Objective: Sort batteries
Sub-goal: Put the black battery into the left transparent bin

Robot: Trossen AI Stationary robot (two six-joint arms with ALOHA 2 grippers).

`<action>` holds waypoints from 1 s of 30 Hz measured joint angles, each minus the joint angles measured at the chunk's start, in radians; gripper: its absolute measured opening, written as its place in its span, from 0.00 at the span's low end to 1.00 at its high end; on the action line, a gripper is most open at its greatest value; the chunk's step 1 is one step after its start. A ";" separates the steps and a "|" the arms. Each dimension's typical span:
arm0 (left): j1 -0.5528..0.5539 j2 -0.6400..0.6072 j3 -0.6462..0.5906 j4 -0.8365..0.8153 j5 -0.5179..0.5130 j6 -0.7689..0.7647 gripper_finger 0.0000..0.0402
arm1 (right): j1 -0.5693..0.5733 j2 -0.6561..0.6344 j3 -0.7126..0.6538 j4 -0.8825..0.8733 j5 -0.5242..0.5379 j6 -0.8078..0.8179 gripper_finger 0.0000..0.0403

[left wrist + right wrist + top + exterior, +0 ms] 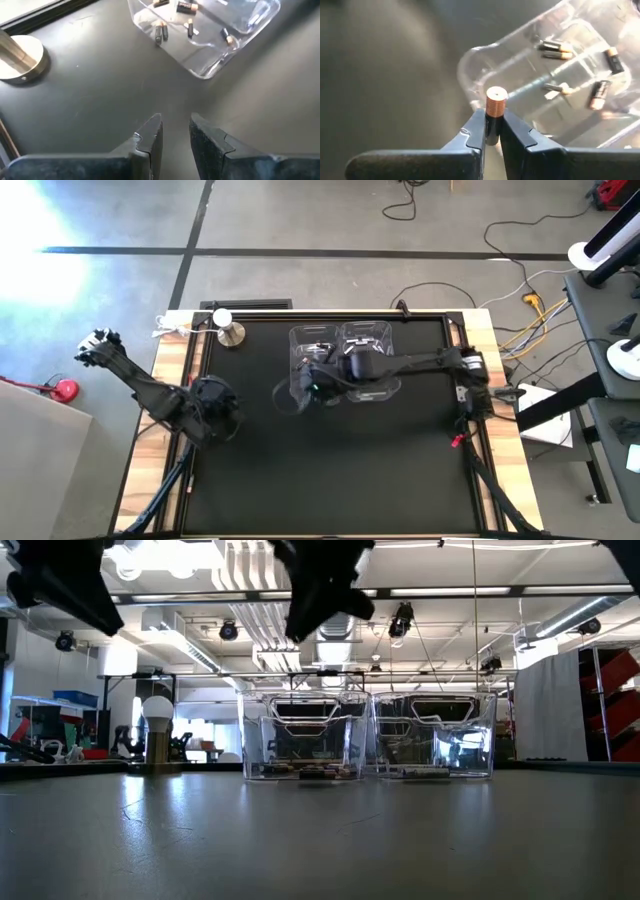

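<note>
Two clear plastic bins (305, 735) (432, 733) stand side by side at the table's far middle, with several small batteries (318, 772) lying on their floors. My right gripper (493, 120) hangs over a bin (560, 75) and is shut on one copper-and-dark battery (495, 102). In the high view it shows over the bins (318, 383). My left gripper (175, 125) is at the table's left (215, 408), above the dark mat. It is open with nothing between its fingers, and a bin with batteries (200, 30) lies ahead of it. My right gripper pinches the battery's dark lower part (492, 131) between its two fingertips. The copper end (496, 95) sticks out past the tips. The fingers slant down from the table's right side. The battery is lifted clear, above the bin's rim.
A brass-footed post with a white ball (224, 320) stands at the far left of the mat; its foot (20, 57) shows in the left wrist view. A small red bit (457, 442) lies at the right edge. The near half of the dark mat (330, 470) bears nothing.
</note>
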 joint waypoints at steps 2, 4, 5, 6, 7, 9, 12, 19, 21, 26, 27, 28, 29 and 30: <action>0.000 -0.001 -0.023 0.017 0.006 0.011 0.19 | -0.040 0.050 0.052 -0.037 -0.034 -0.079 0.07; 0.000 0.003 -0.041 0.026 0.013 0.013 0.19 | -0.081 0.100 0.093 -0.063 -0.069 -0.171 0.07; 0.000 0.006 -0.049 0.027 0.016 0.012 0.19 | -0.100 0.128 0.113 -0.070 -0.088 -0.214 0.07; 0.000 0.008 -0.059 0.027 0.024 0.012 0.19 | -0.120 0.156 0.131 -0.066 -0.111 -0.245 0.07; 0.000 0.009 -0.068 0.025 0.026 0.010 0.19 | -0.139 0.188 0.151 -0.067 -0.137 -0.271 0.07; 0.000 0.009 -0.082 0.026 0.027 0.005 0.19 | -0.177 0.247 0.198 -0.078 -0.184 -0.306 0.07; 0.000 0.005 -0.090 0.014 0.027 0.004 0.19 | -0.232 0.332 0.293 -0.120 -0.210 -0.287 0.07; 0.004 -0.005 -0.090 -0.046 -0.003 0.005 0.19 | -0.315 0.443 0.403 -0.187 -0.210 -0.192 0.07; 0.007 -0.007 -0.091 -0.055 -0.007 0.003 0.19 | -0.328 0.460 0.402 -0.200 -0.210 -0.173 0.07; 0.010 -0.018 -0.092 -0.064 0.031 -0.058 0.19 | -0.336 0.497 0.398 -0.200 -0.210 -0.177 0.09; 0.008 -0.019 -0.092 -0.062 0.043 -0.072 0.19 | -0.335 0.498 0.398 -0.199 -0.210 -0.179 0.09; 0.007 -0.019 -0.092 -0.051 0.064 -0.078 0.19 | -0.335 0.498 0.398 -0.200 -0.210 -0.180 0.10; 0.004 -0.019 -0.092 -0.035 0.090 -0.079 0.19 | -0.335 0.499 0.398 -0.198 -0.210 -0.183 0.10; 0.000 -0.018 -0.092 -0.022 0.128 -0.076 0.19 | -0.334 0.501 0.398 -0.197 -0.210 -0.189 0.10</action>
